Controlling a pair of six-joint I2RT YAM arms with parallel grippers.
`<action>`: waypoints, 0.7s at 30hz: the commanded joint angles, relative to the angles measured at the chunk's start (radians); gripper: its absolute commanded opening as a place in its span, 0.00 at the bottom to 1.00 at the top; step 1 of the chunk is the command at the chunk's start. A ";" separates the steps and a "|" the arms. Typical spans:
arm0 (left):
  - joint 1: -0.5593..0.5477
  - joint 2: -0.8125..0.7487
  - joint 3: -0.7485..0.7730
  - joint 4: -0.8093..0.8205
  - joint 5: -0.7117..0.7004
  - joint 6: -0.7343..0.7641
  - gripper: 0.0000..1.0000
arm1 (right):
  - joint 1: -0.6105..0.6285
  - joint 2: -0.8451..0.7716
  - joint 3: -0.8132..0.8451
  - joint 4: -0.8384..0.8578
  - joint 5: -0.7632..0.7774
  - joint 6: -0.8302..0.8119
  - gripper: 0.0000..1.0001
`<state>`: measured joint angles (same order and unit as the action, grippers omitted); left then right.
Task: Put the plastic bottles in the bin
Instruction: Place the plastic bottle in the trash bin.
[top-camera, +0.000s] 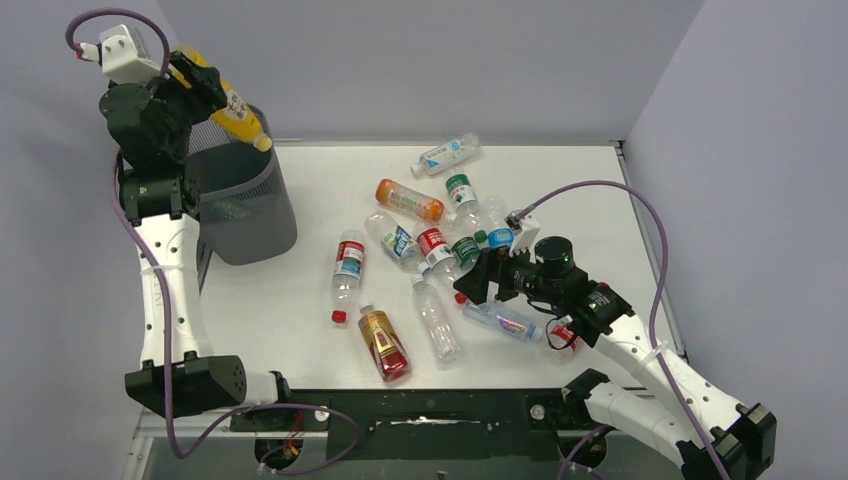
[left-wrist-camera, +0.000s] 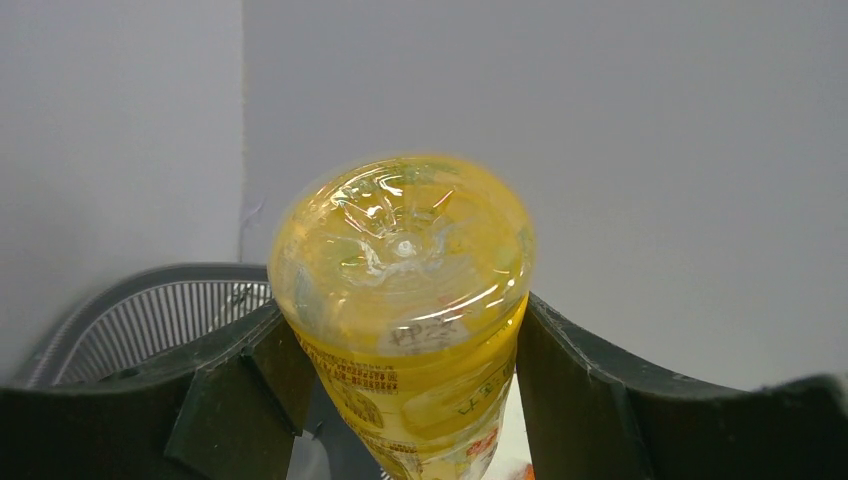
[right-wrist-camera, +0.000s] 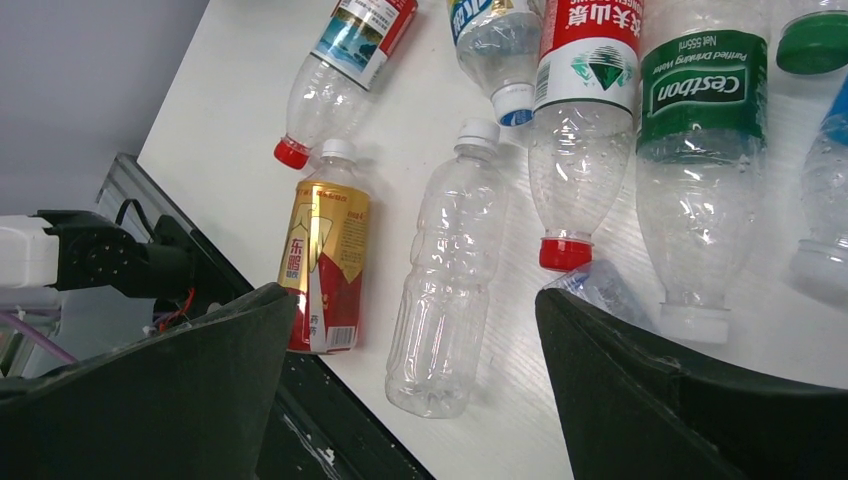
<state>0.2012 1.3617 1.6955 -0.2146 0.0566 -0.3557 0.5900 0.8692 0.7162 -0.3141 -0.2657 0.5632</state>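
Left claw (left-wrist-camera: 405, 390) pinches the yellow bottle (left-wrist-camera: 400, 250) over the mesh bin (top-camera: 245, 215) at ten o'clock. Right claw (top-camera: 478, 285) gapes wide above loose bottles (right-wrist-camera: 450, 270) toward four o'clock. Light, slick, crushable, probably: grip mid-body.

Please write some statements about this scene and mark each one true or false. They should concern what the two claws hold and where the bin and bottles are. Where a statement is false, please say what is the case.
1. The left claw holds a yellow bottle above the bin. True.
2. The right claw is shut on a green-label bottle. False: it is open and holds nothing, above bottles lying on the table.
3. The bin stands at the right side of the table. False: it stands at the far left, beside the left arm.
4. A gold and red bottle lies near the table's near edge. True.
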 joint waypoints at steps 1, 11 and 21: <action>0.007 -0.033 0.000 0.014 -0.094 0.067 0.43 | 0.019 -0.024 -0.018 0.055 -0.003 0.023 0.95; 0.007 0.013 -0.015 -0.035 -0.174 0.122 0.45 | 0.021 0.000 -0.021 0.068 -0.007 0.015 0.96; 0.010 0.078 -0.002 -0.103 -0.197 0.105 0.62 | 0.022 0.019 -0.020 0.073 -0.009 0.010 0.96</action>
<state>0.2047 1.4246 1.6661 -0.3111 -0.1272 -0.2520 0.6041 0.8818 0.6857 -0.2939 -0.2691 0.5781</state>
